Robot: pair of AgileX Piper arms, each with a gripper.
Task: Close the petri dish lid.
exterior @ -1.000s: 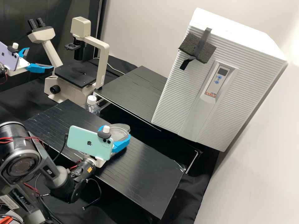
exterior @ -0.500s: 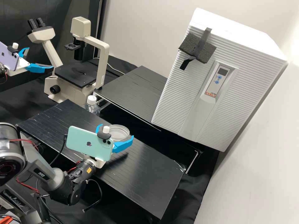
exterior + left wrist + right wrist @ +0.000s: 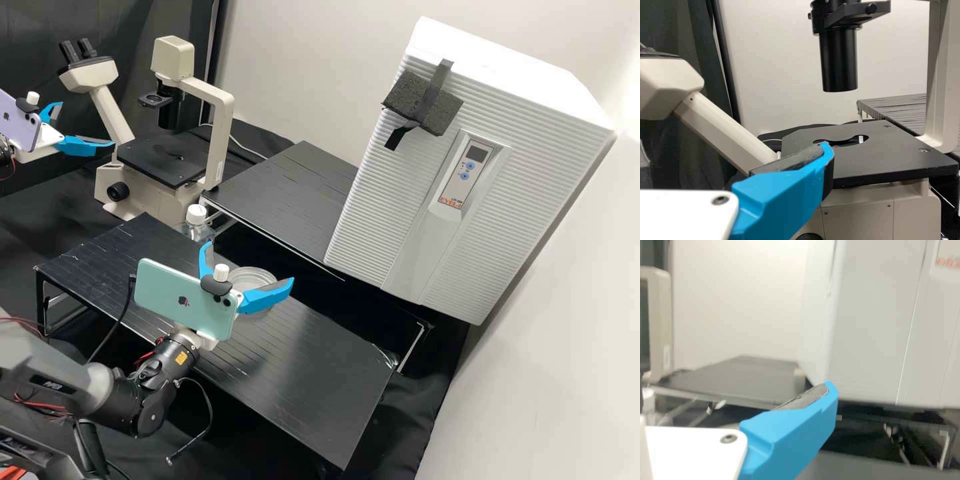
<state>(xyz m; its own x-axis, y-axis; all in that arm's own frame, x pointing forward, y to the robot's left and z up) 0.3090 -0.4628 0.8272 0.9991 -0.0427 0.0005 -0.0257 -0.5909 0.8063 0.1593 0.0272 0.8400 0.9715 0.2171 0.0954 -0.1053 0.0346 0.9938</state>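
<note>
fingers of the right tool have spread wider near the dish.

- Petri dish: partly behind the right gripper from here, too small to tell whether it's properly closed.
- Bottle: its base is tucked behind the black stand.
- Lilac phone: cut off by the high view's edge.
- White cabinet: blurred and cropped in the right wrist view.

The pale wall glows bright; soft glare lies on the black table.
</note>
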